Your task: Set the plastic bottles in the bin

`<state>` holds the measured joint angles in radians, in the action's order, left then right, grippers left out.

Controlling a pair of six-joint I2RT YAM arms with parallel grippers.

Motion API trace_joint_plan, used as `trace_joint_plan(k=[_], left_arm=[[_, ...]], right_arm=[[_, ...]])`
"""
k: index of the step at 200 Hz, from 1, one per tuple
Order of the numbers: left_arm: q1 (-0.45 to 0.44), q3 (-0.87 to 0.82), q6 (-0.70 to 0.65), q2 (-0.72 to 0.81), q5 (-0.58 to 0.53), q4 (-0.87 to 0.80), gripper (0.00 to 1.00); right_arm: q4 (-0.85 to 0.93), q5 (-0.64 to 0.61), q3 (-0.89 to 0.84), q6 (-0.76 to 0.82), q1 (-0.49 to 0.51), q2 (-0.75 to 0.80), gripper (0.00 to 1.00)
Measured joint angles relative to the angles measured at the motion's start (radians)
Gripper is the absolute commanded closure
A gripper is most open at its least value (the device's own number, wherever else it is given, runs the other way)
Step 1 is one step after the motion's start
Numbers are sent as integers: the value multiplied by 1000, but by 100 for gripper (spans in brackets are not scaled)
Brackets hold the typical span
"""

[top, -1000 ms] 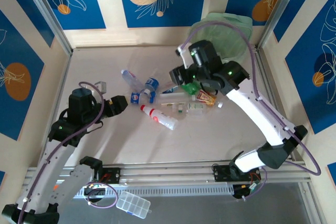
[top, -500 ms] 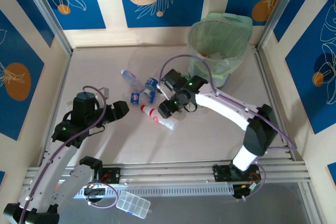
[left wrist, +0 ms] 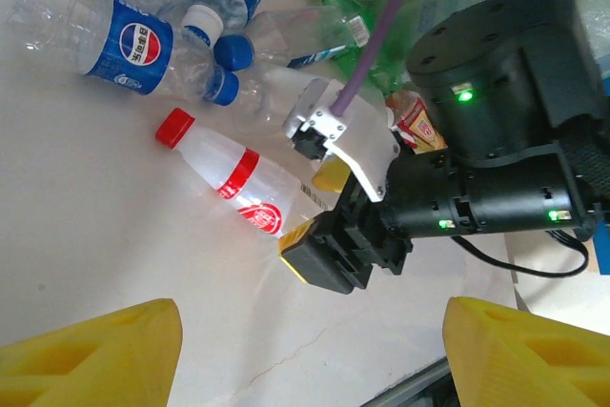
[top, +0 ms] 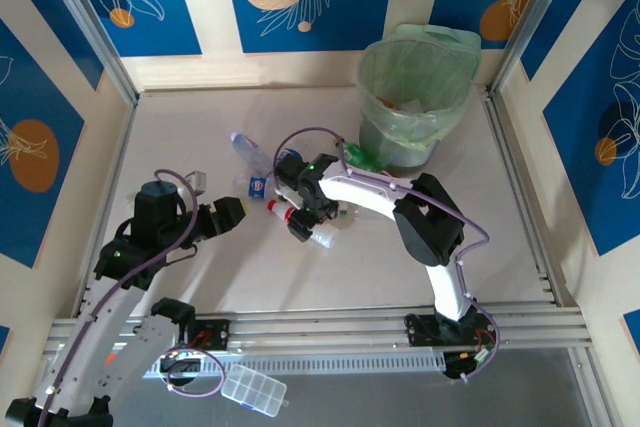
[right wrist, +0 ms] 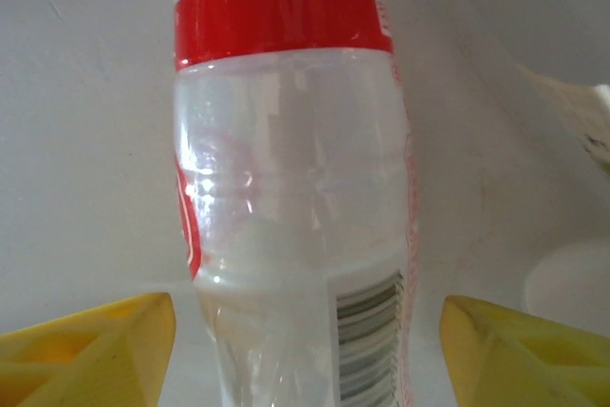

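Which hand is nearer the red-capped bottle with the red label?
Right. The right hand straddles the red-capped bottle, fingers open either side of its body. The left hand sits apart, off its cap end.

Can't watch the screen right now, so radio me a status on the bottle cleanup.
Right end effector open, straddling the red-capped bottle. Left end effector open, empty. Near its cap, other bottles crowd; bin beyond.

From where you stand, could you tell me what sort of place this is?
Likely a robot test cell: a table walled by blue printed panels, aluminium mounting rails, and a lined bin.
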<state>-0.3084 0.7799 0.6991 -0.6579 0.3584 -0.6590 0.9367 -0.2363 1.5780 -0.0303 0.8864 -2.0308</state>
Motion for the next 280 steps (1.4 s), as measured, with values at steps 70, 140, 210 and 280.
trace_joint_plan(k=[70, 140, 210, 280], left_arm=[[0, -1, 0, 1, 0, -1, 27], [0, -1, 3, 0, 27, 8, 27], [-1, 49, -7, -31, 77, -1, 27], [-37, 119, -4, -33, 137, 26, 28]], right_arm=[[-2, 0, 32, 8, 16, -54, 41], [-8, 0, 9, 16, 24, -27, 51], [-28, 63, -79, 3, 37, 245, 51], [-130, 156, -135, -69, -32, 568, 54]])
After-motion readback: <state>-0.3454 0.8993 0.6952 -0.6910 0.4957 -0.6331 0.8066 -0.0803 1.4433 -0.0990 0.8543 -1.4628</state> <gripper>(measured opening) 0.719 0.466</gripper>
